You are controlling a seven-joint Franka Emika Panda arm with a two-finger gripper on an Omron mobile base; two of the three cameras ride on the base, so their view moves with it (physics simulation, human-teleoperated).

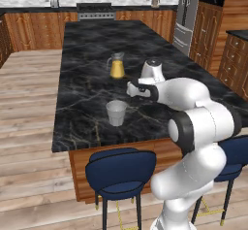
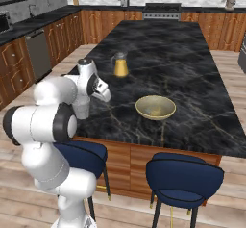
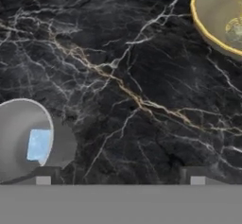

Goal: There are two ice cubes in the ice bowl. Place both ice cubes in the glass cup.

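A: Where do the task's things stand?

B: The small translucent whitish-grey glass cup (image 1: 116,112) stands upright on the black marble worktop (image 1: 87,54), near its front edge; in the hand view one pale blue translucent ice cube (image 3: 38,143) lies inside that cup; the wide shallow tan-olive ice bowl (image 2: 155,107) sits well apart from it on the same worktop.

A: And the second cube?

B: A pale glint in the bowl (too blurred to call); I cannot tell.

A: The end effector?

B: The end effector (image 3: 120,180) hangs above bare marble between cup and bowl, nearer the cup; its two finger tips (image 3: 43,180) stand wide apart with nothing between them; it holds nothing.

A: Anything else there?

B: A handled glass pitcher of yellow-orange liquid (image 1: 116,66) stands farther back on the worktop; two dark blue stools (image 2: 185,179) wait at the front.
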